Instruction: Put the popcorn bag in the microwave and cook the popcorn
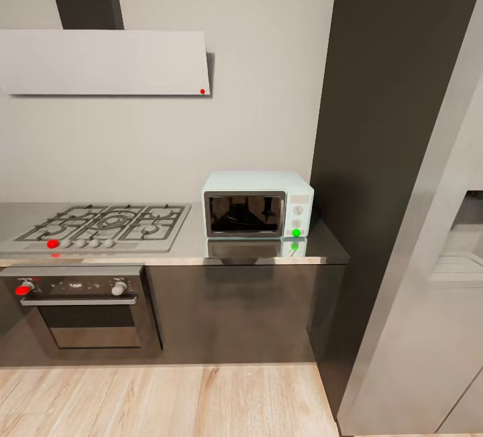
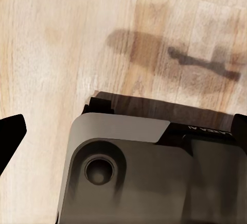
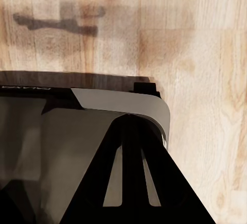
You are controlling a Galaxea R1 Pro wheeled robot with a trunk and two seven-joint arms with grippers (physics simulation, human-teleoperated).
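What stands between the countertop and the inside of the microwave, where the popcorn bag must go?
The microwave door is closed, so its dark glass door blocks the way inside. The countertop strip in front of it carries nothing visible.

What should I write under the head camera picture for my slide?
Mint-blue microwave, door shut, on the grey countertop beside the gas hob.
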